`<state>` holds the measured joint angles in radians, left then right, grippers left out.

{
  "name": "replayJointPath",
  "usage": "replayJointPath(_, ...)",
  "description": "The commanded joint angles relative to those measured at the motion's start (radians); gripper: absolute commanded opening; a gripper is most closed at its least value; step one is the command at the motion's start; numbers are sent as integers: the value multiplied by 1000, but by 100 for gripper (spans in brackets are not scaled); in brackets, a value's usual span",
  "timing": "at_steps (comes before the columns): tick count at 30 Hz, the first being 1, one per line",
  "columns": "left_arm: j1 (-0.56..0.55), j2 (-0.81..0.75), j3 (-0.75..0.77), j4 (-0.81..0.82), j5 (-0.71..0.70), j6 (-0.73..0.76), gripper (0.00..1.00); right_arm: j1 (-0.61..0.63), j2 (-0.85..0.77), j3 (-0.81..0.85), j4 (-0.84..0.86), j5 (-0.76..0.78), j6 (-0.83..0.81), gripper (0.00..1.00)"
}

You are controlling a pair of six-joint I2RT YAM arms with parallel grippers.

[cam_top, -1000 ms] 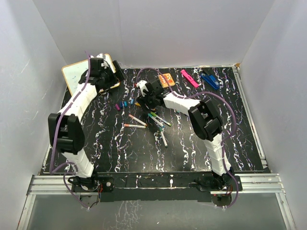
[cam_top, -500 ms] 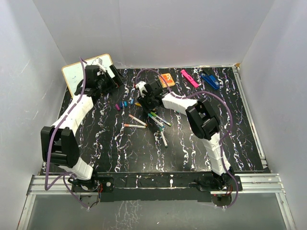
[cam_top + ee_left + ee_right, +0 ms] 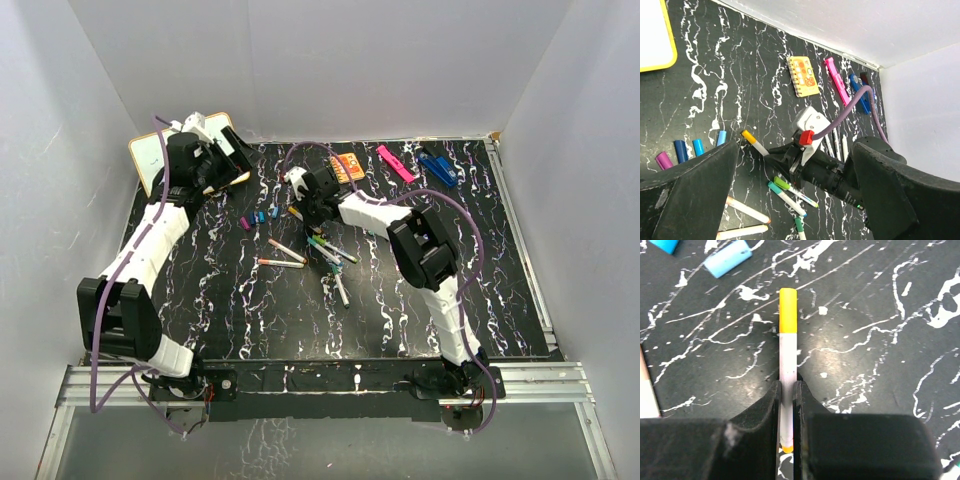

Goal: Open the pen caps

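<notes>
Hovering over the desk (image 3: 400, 320), the left pincer (image 3: 795, 150) is spread apart; a yellow-capped pen (image 3: 787, 360) is clamped by the right pincer (image 3: 787, 390).

A pen (image 3: 788, 360) sits between the tips of my right pincer (image 3: 788, 386), its cap (image 3: 788, 310) poking out ahead. On the counter (image 3: 250, 320), a row of loose caps (image 3: 258, 217) lies just left of it; other pens (image 3: 320, 250) lie scattered nearer my bases. Behind, along the far edge, left to right: notebook (image 3: 348, 166), flat bar (image 3: 394, 163), clip (image 3: 437, 166). My left pincer (image 3: 232, 160) is beside the board (image 3: 150, 160), far left corner.
</notes>
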<state>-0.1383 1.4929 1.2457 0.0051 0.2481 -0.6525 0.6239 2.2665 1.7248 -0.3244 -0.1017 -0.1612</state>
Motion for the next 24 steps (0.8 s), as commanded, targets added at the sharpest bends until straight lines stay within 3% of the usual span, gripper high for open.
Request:
replayJointPath(1, 8, 13, -8, 57, 81, -34, 96, -31, -57, -20, 62, 79, -36, 0)
replayJointPath(10, -2, 131, -91, 242, 292, -234, 89, -41, -254, -69, 106, 37, 71, 0)
replayJointPath(24, -86, 266, -28, 284, 322, -293, 85, -39, -404, -98, 55, -144, 270, 0)
